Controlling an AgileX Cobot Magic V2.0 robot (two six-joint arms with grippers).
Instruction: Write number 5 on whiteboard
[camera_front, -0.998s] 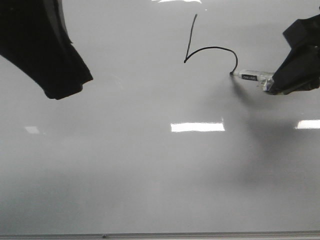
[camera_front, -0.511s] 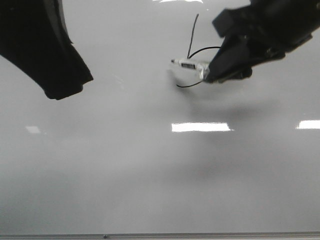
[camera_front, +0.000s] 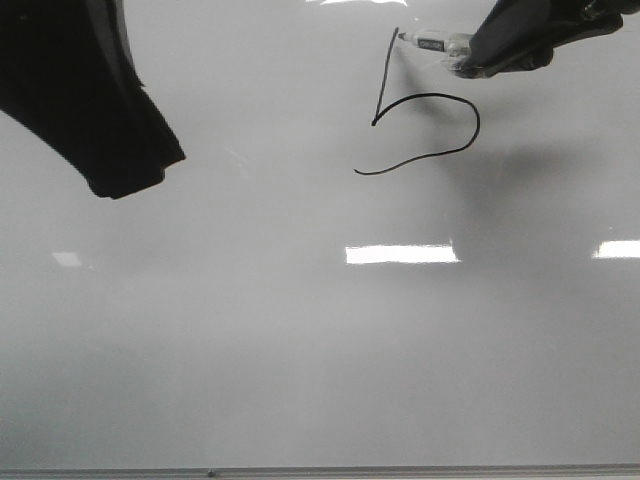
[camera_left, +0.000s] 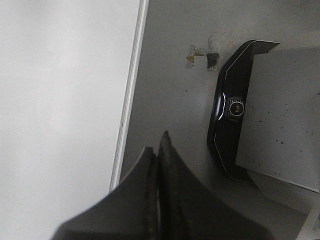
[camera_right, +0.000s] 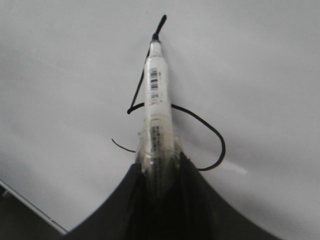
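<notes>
Presently shown: whiteboard (camera_front: 300, 340) filling the front view, thin grey rail along its near edge. Number 5 (camera_front: 425, 125) drawn small in the far right part of the board, so far only stem and belly: stem slanting from upper end down to a corner, belly curving out to the right and trailing back leftward into a tail. No top bar visible yet.

Right gripper (camera_front: 470, 60) reaching in from the far right corner, clamped on a marker (camera_front: 432, 43); confirmed in the right wrist view, where marker (camera_right: 156, 120) protrudes from between the dark fingers (camera_right: 195, 200). Marker long axis roughly level across the front view, tip pointing left and lying at or just beside the upper end of the stem; contact with the board cannot be told.

Key relation, as a judgement: missing top bar to run rightward from the stem's upper end, i.e. back along the marker's own axis toward the right gripper. Pulling stroke, not pushing one. Right arm far nearer.

Left gripper (camera_left: 160, 155) pressed together on nothing, held off the board edge, over grey table (camera_left: 175, 75) beside black device (camera_left: 227, 125).
</notes>
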